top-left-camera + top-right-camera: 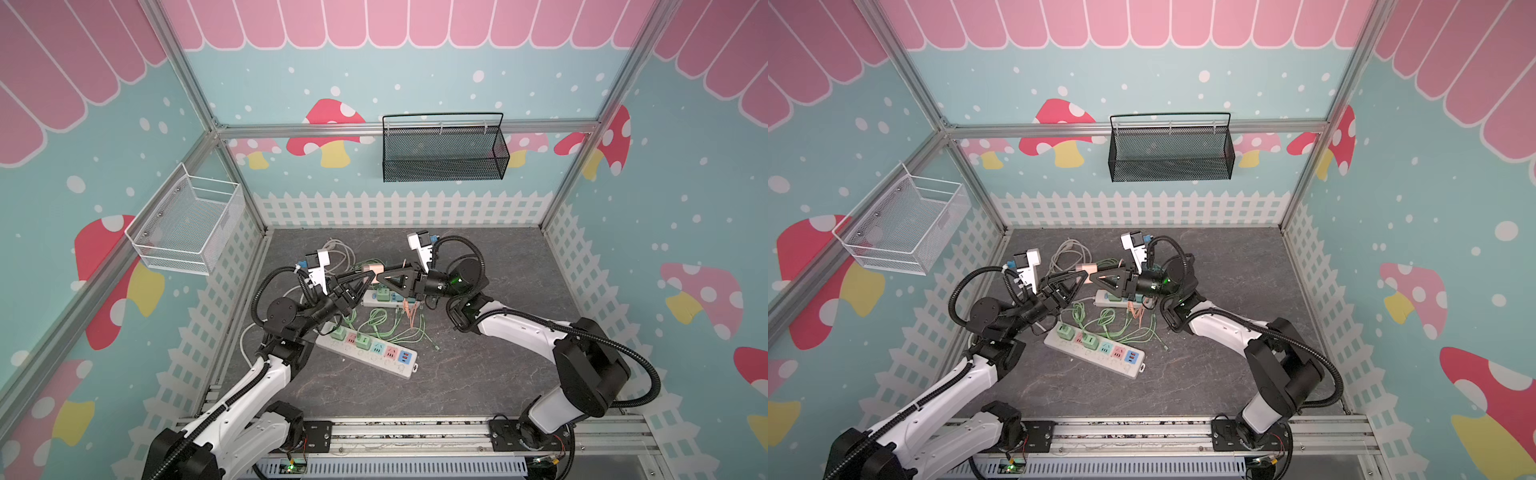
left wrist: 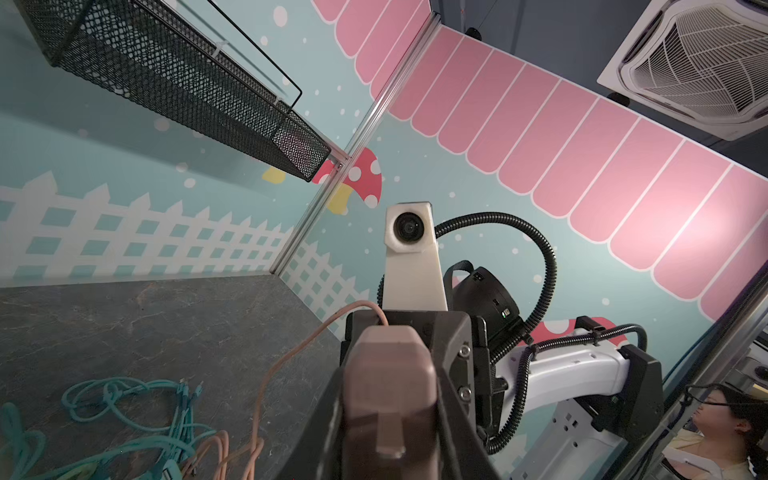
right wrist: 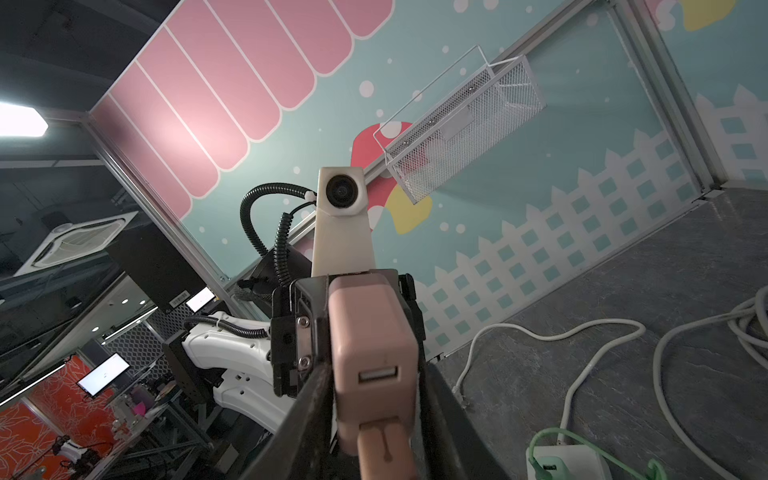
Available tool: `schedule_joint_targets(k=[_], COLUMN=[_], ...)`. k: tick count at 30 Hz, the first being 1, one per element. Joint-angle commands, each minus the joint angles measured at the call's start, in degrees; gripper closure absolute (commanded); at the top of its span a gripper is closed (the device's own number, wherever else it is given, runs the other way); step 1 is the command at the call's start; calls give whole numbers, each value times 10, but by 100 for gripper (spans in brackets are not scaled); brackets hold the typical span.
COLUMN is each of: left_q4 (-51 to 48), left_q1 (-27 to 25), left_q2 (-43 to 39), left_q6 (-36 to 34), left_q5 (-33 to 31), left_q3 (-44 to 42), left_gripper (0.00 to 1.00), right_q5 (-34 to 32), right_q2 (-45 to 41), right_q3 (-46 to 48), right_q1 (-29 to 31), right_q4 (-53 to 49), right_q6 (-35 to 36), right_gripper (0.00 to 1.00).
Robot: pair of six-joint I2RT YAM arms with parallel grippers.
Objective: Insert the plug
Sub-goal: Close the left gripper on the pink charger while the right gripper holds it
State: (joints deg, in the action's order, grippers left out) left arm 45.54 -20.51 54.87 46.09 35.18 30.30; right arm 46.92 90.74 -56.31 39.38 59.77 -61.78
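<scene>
Two claws meet above the bench (image 1: 498, 374): your left claw (image 1: 366, 279) clenches the pink adapter (image 3: 374, 324), your right claw (image 1: 384, 276) is closing on the pink USB plug (image 3: 384, 451) just beside its port (image 3: 378, 376). Light, rigid, probably slick; hold the plug's moulded shell, never the limp cable (image 2: 266, 376).

I see a dark grey table (image 1: 478, 353). A long white strip (image 1: 374, 353) lies on it, and a small strip (image 1: 374, 302) lies behind that. Green cables (image 1: 390, 328) and an orange cable (image 1: 413, 311) lie tangled between them. A white cable (image 1: 338, 253) is coiled at the back.
</scene>
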Motion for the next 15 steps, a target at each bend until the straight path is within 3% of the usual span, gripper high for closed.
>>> schedule_joint_targets(k=[1, 4, 8, 15], left_q4=[21, 17, 2, -56], left_q1=[-5, -6, -6, -6], left_q2=[2, 3, 1, -29], left_q6=[2, 2, 1, -22], left_q5=[-2, -5, -7, -25], left_q3=[-7, -7, -5, -3], left_gripper=[100, 97, 86, 57], right_q5=[19, 24, 26, 15], right_q2=[5, 3, -3, -17], right_q3=[-19, -18, -12, 5], right_q1=[0, 0, 0, -9], right_q4=[38, 40, 40, 5], right_q6=[-12, -12, -7, 15], right_gripper=[66, 72, 79, 90])
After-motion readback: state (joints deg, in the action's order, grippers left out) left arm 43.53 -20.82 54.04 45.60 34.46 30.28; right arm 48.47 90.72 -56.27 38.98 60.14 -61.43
